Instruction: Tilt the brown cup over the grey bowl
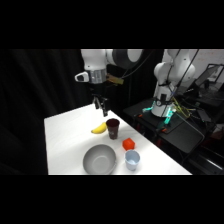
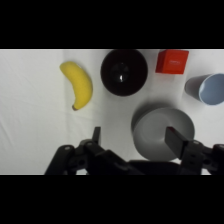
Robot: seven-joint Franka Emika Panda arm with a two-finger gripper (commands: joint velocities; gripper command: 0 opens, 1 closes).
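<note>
The brown cup [image 1: 113, 128] stands upright mid-table; from above in the wrist view the brown cup [image 2: 124, 72] shows its dark round mouth. In front of it sits the wide grey bowl [image 1: 99, 160], and the grey bowl [image 2: 161, 133] lies low right in the wrist view, partly behind a finger. My gripper [image 1: 101, 108] hangs above the table just behind and left of the cup, holding nothing. The gripper [image 2: 134, 139] is open, its fingers [image 2: 175, 140] spread wide apart.
A yellow banana [image 1: 99, 128] lies left of the cup, seen as the banana [image 2: 79, 84] in the wrist view. A red block [image 1: 129, 144] and a pale blue-white cup [image 1: 132, 160] stand right of the bowl. The table edge runs along the right.
</note>
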